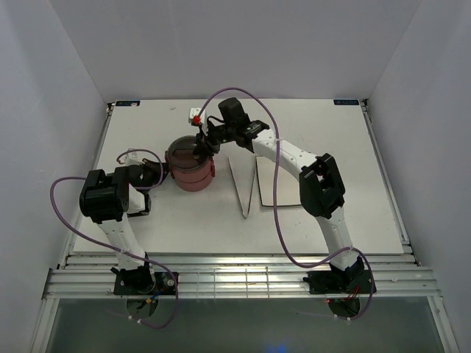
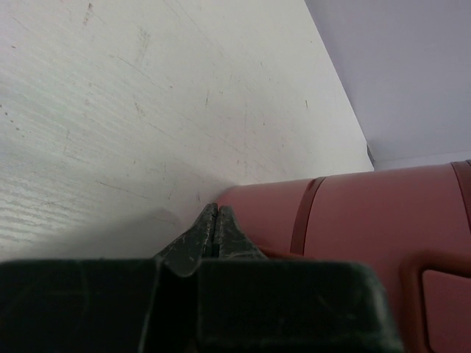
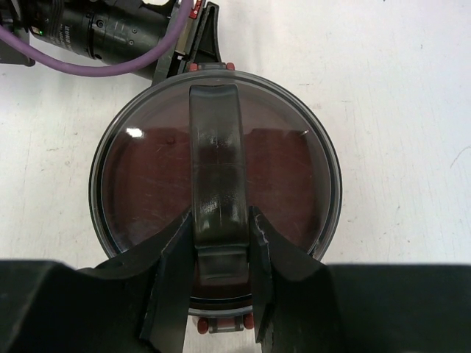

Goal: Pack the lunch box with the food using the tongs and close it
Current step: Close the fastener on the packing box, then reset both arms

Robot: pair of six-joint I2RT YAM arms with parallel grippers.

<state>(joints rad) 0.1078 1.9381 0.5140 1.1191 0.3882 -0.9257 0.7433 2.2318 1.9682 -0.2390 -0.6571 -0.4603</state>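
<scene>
The lunch box (image 1: 190,174) stands stacked at mid-table, dusty-red tiers under a smoky grey round cover (image 3: 147,184). My right gripper (image 3: 221,215) reaches over it from above and is shut on the cover's arched handle (image 3: 215,140), one finger on each side. My left gripper (image 2: 215,208) is shut with nothing in it, its tips against the box's red side wall (image 2: 368,220) low on the left. The tongs (image 1: 243,189) lie on the table to the right of the box. The food is hidden; through the cover only a dark-red lid shows.
A white square plate (image 1: 285,182) lies right of the tongs, partly under the right arm. A small white-and-red piece (image 1: 195,115) is part of my right arm's wrist. Purple cables loop over both arms. White walls enclose the table on three sides.
</scene>
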